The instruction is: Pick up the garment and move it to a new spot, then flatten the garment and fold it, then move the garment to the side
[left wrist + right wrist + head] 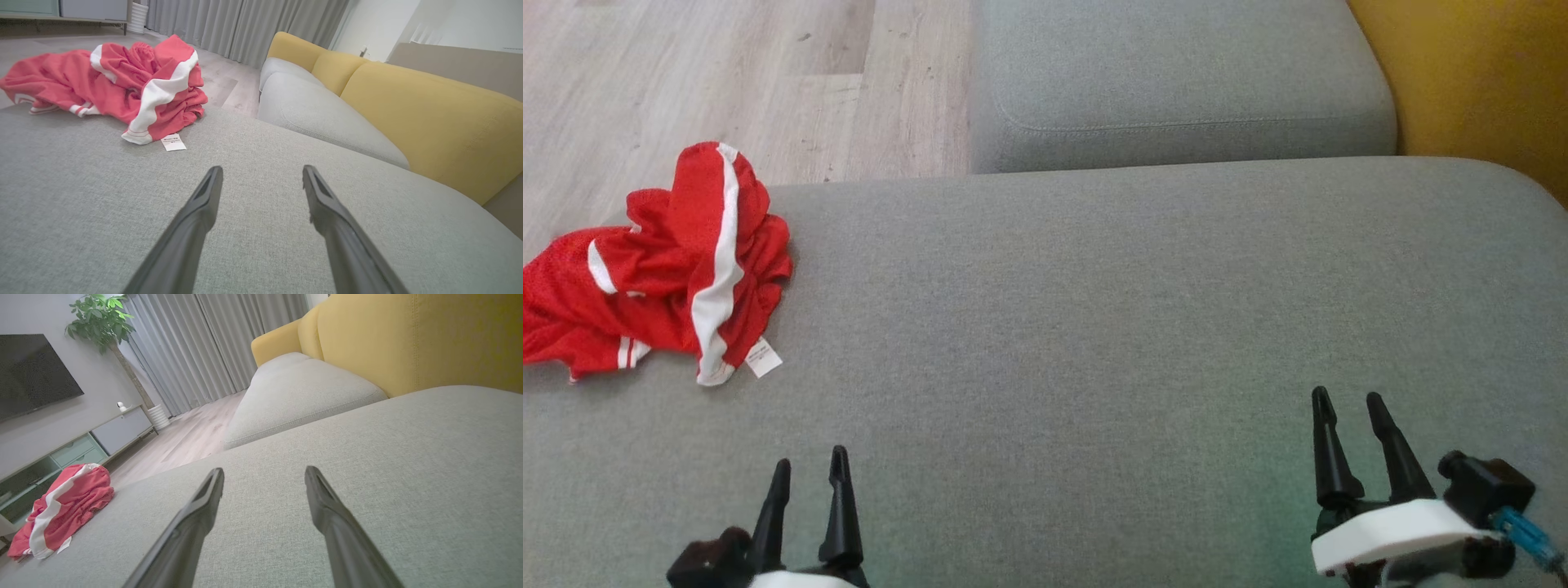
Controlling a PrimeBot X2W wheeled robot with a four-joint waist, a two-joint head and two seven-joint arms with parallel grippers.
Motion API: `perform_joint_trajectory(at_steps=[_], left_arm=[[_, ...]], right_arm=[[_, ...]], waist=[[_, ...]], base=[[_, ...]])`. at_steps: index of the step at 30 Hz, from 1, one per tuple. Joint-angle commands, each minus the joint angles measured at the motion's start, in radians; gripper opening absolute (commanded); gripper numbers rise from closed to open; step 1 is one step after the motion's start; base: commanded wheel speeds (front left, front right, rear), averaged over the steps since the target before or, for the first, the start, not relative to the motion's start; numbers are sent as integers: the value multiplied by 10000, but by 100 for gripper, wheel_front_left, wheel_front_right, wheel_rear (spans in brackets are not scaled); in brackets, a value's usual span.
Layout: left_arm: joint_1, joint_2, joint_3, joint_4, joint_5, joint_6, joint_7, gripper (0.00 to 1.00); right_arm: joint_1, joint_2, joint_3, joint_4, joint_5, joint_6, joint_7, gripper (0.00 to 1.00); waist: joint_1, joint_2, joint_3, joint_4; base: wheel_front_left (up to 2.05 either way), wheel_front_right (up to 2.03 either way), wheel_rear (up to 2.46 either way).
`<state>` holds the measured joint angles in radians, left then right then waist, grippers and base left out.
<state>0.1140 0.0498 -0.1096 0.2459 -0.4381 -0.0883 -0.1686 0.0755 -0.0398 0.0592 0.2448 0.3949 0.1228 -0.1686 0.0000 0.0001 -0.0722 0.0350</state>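
- Head view showed the red garment (678, 269) in a heap at the left edge of the grey sofa seat (1094, 327).
- The left gripper (810, 457) was open and held nothing.
- The right gripper (1347, 395) was open too, well apart from the garment.

Grey sofa cushion (1094, 327) bears a crumpled red garment (662, 269) at its far-left edge

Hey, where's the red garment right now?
In the head view the red garment lies crumpled at the left edge of the grey cushion, near the wooden floor, ahead and left of the left end effector.
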Motion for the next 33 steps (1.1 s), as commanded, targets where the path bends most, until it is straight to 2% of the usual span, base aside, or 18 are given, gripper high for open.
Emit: perform_joint_trajectory(at_steps=[1,17,27,33], left_arm=[[-202,91,137,-280,364,28,-176,100],[-228,75,41,202,1643,84,-622,100],[-151,66,9,437,2426,214,-918,100],[-158,63,13,532,2351,245,-931,100]], right_arm=[[-301,-86,253,-383,-405,62,-181,100],[-261,-97,398,-286,-2125,72,-624,100],[-305,-104,466,179,-3159,79,-918,100],[-417,-104,406,449,-3134,79,-931,100]], waist=[[0,-1,-5,3],[0,-1,-89,53],[0,-1,-139,79],[0,-1,-132,71]], base=[[0,0,0],[0,0,0],[0,0,0],[0,0,0]])
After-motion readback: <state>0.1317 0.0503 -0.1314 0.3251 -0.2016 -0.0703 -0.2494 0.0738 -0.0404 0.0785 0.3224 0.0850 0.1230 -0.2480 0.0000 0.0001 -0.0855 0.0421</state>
